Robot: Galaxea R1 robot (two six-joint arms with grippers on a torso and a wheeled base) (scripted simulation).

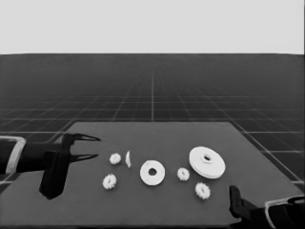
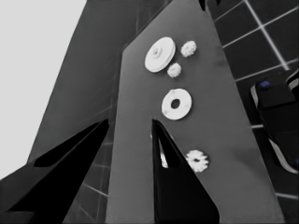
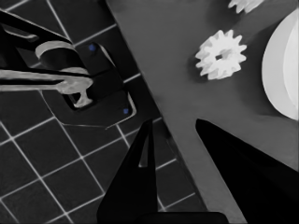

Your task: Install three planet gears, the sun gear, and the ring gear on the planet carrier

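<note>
Larger round part lies just right of the smaller round part, nothing stacked | your landmark, the smaller round part, sits mid-table | four gears flank it, two each side; nearest right gear just beside it | right gripper parked released at near-right corner, closer than released left gripper.

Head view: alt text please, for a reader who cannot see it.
Seven white parts lie unassembled on the dark table: the smaller round part at centre, the larger round part to its right, four gears and a thin white piece around them. The left gripper waits open at the left end.
</note>
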